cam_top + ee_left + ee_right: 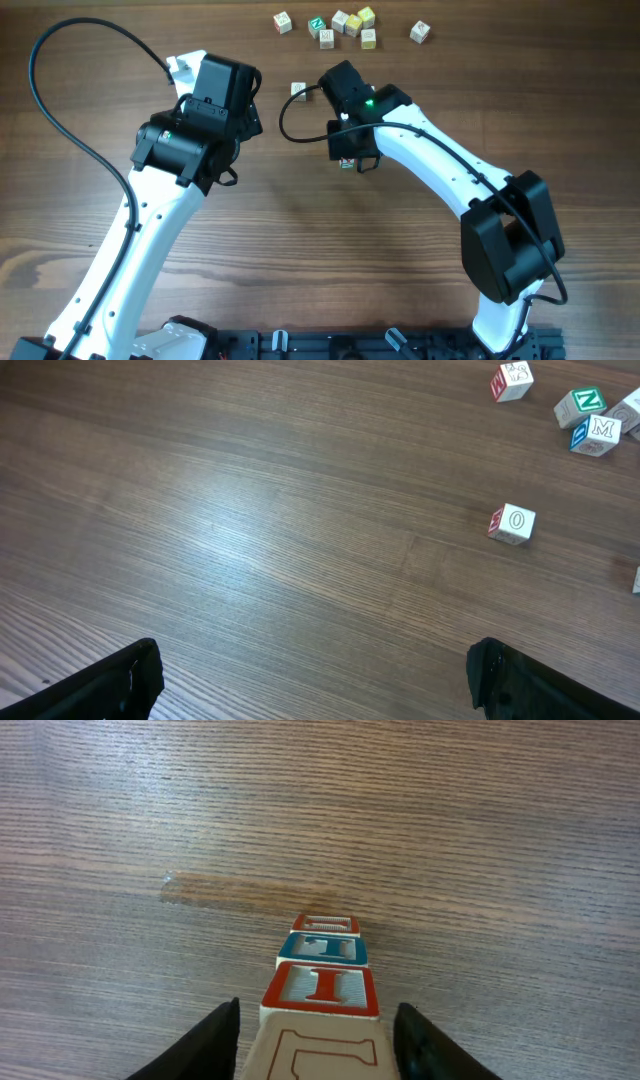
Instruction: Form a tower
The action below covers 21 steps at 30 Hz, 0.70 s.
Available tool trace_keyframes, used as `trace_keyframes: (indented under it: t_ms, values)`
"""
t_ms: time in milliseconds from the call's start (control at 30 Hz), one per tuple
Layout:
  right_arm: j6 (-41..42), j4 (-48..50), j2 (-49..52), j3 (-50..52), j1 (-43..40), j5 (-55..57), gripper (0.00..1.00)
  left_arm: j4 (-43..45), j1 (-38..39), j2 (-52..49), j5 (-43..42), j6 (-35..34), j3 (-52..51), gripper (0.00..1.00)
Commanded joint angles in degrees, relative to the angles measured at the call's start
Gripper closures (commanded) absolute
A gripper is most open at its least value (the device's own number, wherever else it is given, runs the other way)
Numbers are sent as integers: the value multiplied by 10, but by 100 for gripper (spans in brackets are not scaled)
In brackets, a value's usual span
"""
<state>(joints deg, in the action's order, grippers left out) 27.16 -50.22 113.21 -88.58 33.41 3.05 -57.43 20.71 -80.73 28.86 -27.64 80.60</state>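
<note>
The tower (322, 952) is a one-cube-wide column of whitish letter cubes standing on the wood table. Seen from the right wrist view, its top cube has a red-framed I, with a blue-framed face and another red one showing below it. My right gripper (318, 1012) straddles the top cube, open, with a thin gap on each side. From overhead, the right gripper (346, 150) hides nearly all of the tower (346, 163). My left gripper (315, 665) hangs open over bare wood to the left, holding nothing.
A single O cube (298, 90) (513, 523) lies between the two arms, just behind the tower. Several loose cubes (340, 25), some yellowish, cluster at the table's back edge, with one more cube (420, 32) to their right.
</note>
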Motion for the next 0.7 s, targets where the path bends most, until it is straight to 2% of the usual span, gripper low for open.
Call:
trace_keyframes:
  t_ms: [0, 67, 100, 133, 200, 333, 500, 667]
  values:
    - [-1, 3, 4, 2, 2, 8, 53, 1, -3, 3, 2, 6, 1, 0]
    - [-1, 3, 4, 2, 2, 8, 53, 1, -3, 3, 2, 6, 1, 0]
    - [-1, 6, 4, 2, 2, 8, 48, 1, -3, 3, 2, 6, 1, 0]
    - [-1, 10, 4, 2, 2, 8, 38, 1, -3, 2, 2, 6, 1, 0]
    - [-1, 15, 4, 2, 2, 8, 31, 1, -3, 3, 2, 6, 1, 0]
    - [-2, 13, 4, -2, 1, 0, 28, 1, -3, 3, 2, 6, 1, 0]
    - [-4, -48, 6, -59, -7, -18, 21, 1, -3, 3, 2, 6, 1, 0]
    - [-16, -65, 18, -88, -26, -72, 23, 1, -3, 3, 2, 7, 1, 0]
